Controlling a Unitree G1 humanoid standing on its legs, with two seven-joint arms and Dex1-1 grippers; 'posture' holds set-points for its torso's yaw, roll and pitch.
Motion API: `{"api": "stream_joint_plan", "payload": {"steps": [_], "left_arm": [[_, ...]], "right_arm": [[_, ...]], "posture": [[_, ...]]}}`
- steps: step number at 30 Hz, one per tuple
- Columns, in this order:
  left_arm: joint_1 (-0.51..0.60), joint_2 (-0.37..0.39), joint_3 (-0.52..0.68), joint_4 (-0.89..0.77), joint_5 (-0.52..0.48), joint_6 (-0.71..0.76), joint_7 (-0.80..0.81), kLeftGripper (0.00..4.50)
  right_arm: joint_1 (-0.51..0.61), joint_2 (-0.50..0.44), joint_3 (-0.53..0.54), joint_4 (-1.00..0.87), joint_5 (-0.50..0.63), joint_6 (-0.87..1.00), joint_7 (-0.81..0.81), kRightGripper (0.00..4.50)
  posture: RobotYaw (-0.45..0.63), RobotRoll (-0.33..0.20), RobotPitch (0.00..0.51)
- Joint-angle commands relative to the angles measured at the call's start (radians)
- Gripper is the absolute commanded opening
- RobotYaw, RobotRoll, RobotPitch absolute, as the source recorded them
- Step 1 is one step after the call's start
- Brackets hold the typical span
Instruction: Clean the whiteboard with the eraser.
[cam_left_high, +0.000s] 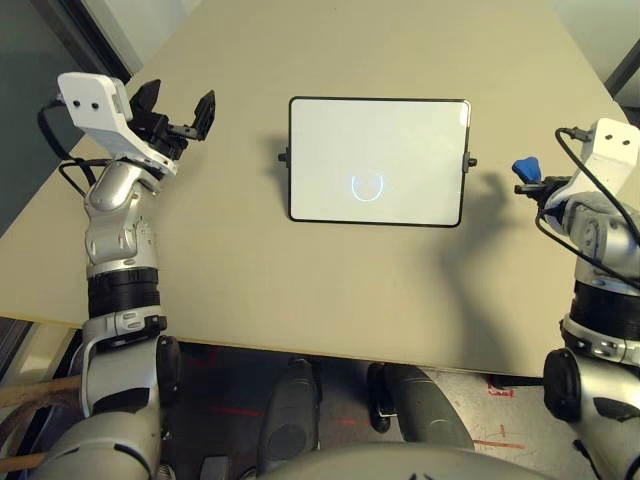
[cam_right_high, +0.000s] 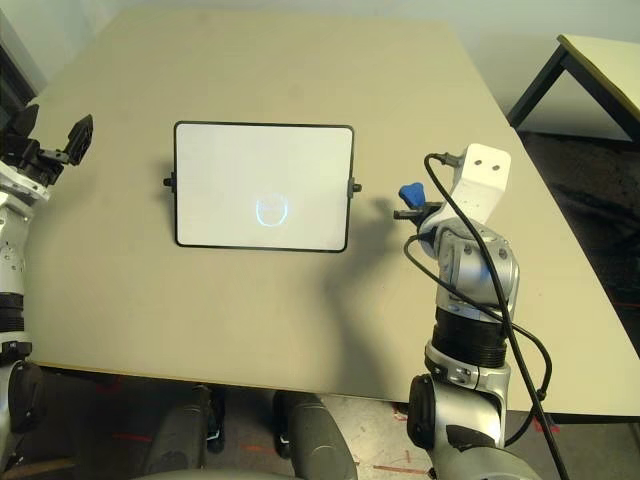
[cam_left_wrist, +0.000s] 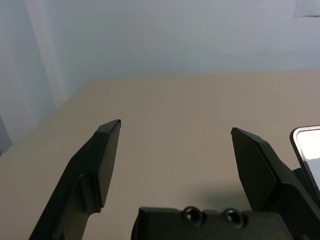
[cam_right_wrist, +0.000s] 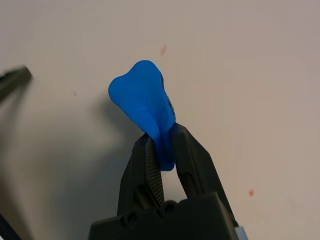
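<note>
The whiteboard (cam_left_high: 378, 160) stands tilted in the middle of the table, black-framed, with a small blue ring of light reflected below its centre. To the right of the board, above the table, my right gripper (cam_right_wrist: 161, 150) is shut on the bright blue eraser (cam_right_wrist: 145, 105), which sticks out past the fingertips; the eraser (cam_left_high: 526, 168) is apart from the board's right edge. My left gripper (cam_left_high: 178, 108) is held up at the left of the board, open, with nothing between its fingers (cam_left_wrist: 105, 155).
The beige table (cam_left_high: 250, 280) stretches around the board. Its front edge runs just ahead of my body. A second table (cam_right_high: 600, 70) stands off to the far right, across a gap of floor.
</note>
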Motion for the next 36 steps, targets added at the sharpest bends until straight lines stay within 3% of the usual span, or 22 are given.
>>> {"api": "stream_joint_plan", "payload": {"steps": [1, 13, 25, 27, 31, 36], "left_arm": [[0.019, -0.013, -0.001, 0.029, -0.007, -0.002, 0.007, 4.5], [0.005, -0.021, -0.02, 0.053, -0.007, -0.006, -0.004, 4.5], [-0.024, -0.028, -0.038, 0.09, -0.007, -0.007, -0.02, 4.5], [-0.028, -0.025, -0.036, 0.097, -0.007, -0.008, -0.023, 4.5], [-0.035, -0.014, -0.023, 0.119, 0.018, -0.054, 0.009, 4.5], [-0.043, 0.022, 0.01, 0.218, 0.065, -0.173, 0.106, 4.5]], "right_arm": [[0.02, 0.034, -0.005, 0.008, 0.032, 0.046, -0.024, 0.44], [0.058, 0.087, -0.005, -0.097, 0.096, 0.166, -0.048, 0.44], [0.064, 0.005, -0.035, -0.23, 0.189, 0.248, 0.008, 4.4], [0.064, -0.016, -0.046, -0.239, 0.202, 0.231, 0.019, 4.48], [0.034, -0.034, -0.126, -0.174, 0.234, -0.008, 0.034, 4.48], [0.061, -0.082, -0.198, 0.253, 0.211, -0.833, 0.049, 4.48]], "posture": [[-0.03, 0.0, 0.13], [-0.04, 0.0, 0.126], [-0.07, 0.0, 0.133], [-0.07, 0.0, 0.136], [-0.07, 0.0, 0.141], [-0.05, 0.0, 0.14]]}}
